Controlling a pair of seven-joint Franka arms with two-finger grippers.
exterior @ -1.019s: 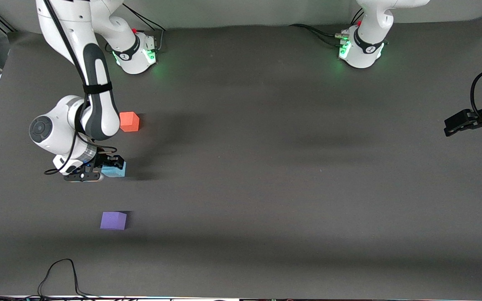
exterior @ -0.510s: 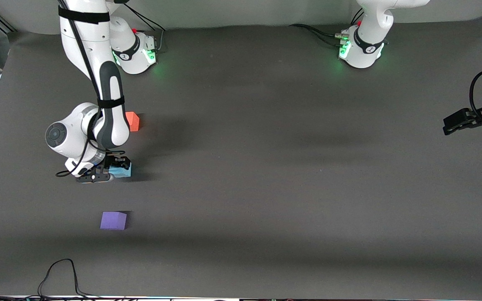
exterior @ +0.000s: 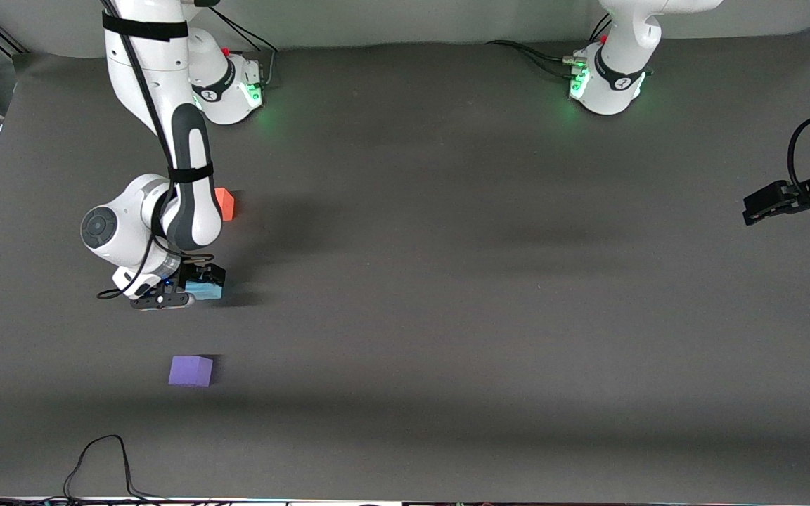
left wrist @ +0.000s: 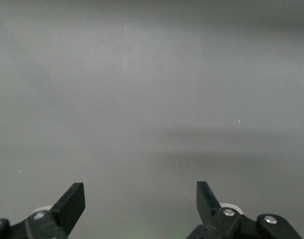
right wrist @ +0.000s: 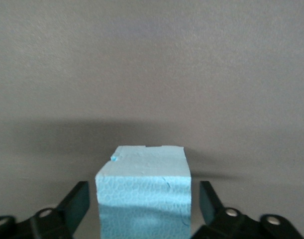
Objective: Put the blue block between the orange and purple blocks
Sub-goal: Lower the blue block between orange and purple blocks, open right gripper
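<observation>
The light blue block [exterior: 207,288] sits on the dark table between the orange block [exterior: 225,204], which is partly hidden by the right arm, and the purple block [exterior: 190,370], which is nearer the camera. My right gripper [exterior: 190,287] is low around the blue block. In the right wrist view the blue block [right wrist: 143,184] stands between the fingers [right wrist: 77,199] with a small gap on each side, so the right gripper [right wrist: 143,206] is open. My left gripper [exterior: 756,207] waits open and empty at the left arm's end of the table, and the left wrist view shows this gripper [left wrist: 141,199] over bare mat.
A black cable [exterior: 99,460] loops on the mat near the front edge, nearer the camera than the purple block. The two arm bases [exterior: 605,77] stand along the back edge of the mat.
My right gripper and the blue block have shifted a little toward the left arm's end of the table. The right arm now hides more of the orange block. The left gripper has barely moved.
</observation>
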